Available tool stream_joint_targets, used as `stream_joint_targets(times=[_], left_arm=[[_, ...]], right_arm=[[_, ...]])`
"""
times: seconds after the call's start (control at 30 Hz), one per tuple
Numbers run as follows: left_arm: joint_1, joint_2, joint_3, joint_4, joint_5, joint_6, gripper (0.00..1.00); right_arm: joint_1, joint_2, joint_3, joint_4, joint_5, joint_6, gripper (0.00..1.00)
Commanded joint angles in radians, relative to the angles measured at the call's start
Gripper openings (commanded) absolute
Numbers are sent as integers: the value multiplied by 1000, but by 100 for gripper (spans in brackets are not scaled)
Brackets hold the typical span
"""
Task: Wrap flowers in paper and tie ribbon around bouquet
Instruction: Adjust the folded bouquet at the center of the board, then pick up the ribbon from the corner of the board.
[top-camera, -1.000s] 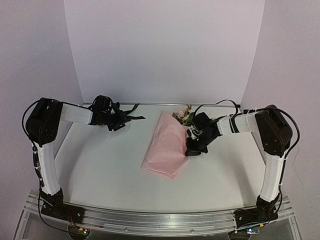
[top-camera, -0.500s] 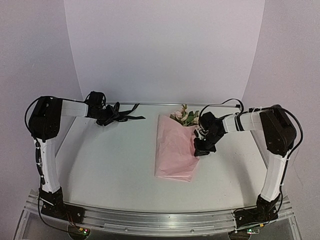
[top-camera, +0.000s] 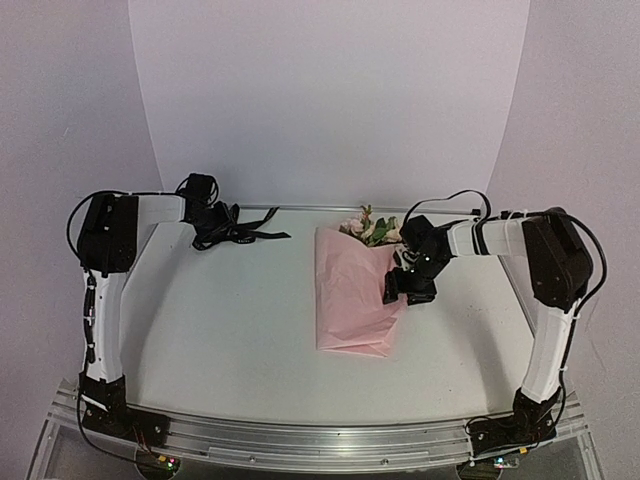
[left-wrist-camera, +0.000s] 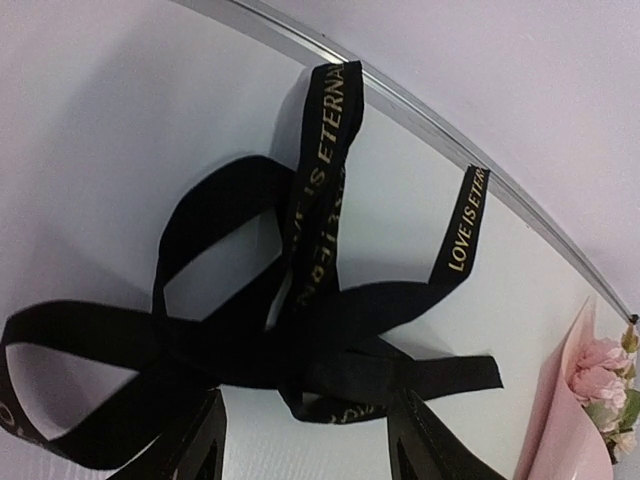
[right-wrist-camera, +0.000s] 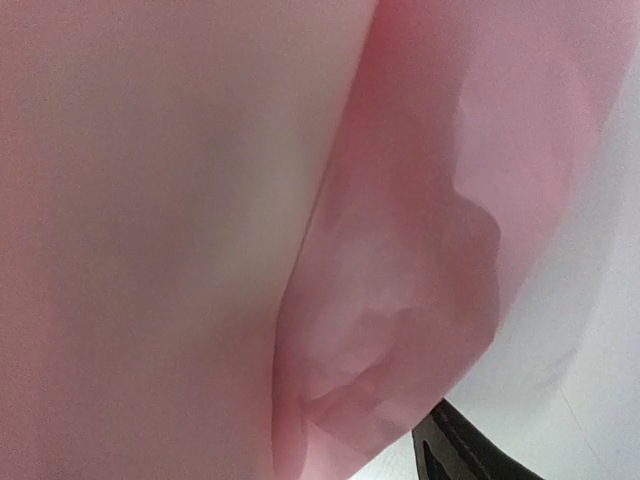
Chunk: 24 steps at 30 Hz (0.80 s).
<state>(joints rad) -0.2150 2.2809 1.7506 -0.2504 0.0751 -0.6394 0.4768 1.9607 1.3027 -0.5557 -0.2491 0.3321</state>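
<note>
On table (top-camera: 220, 330), bouquet (top-camera: 352, 295) flat, flowers (top-camera: 368, 228) at its far end. Well left of bouquet, ribbon (left-wrist-camera: 300, 340) heaped loose; left gripper (left-wrist-camera: 305, 450) spread wide at heap's near side, pinching nothing. Against bouquet's right edge, right gripper (top-camera: 408, 285): only one finger (right-wrist-camera: 465, 450) seen past paper (right-wrist-camera: 200, 250). Cannot tell whether spread or pressed together.

Bare table (top-camera: 230, 330) runs between far-left ribbon (top-camera: 236, 234) and bouquet (top-camera: 350, 295), whose right edge the right gripper (top-camera: 402, 290) crowds.
</note>
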Motion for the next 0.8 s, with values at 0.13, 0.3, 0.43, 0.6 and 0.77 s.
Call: stream_joint_targets(times=[0.13,0.3,0.43,0.6,0.77], left_arm=[[4,143,211,-97,-186,122,56],[2,208,297,-146,-211,147,53],[-2,222,293,-149,-219,149,38],[-1,186,248,-134,-170,158,1],[-9,-36,21,-48,-89,136,0]], right_arm=[[6,-228,-62,-26,69,95,81],[5,-315,-89,-27,97,116,82],[6,-365,-92,-27,98,125,82],[5,-405,-87,-33,88,146,80],[14,-462,-91,-38,79,175,78]])
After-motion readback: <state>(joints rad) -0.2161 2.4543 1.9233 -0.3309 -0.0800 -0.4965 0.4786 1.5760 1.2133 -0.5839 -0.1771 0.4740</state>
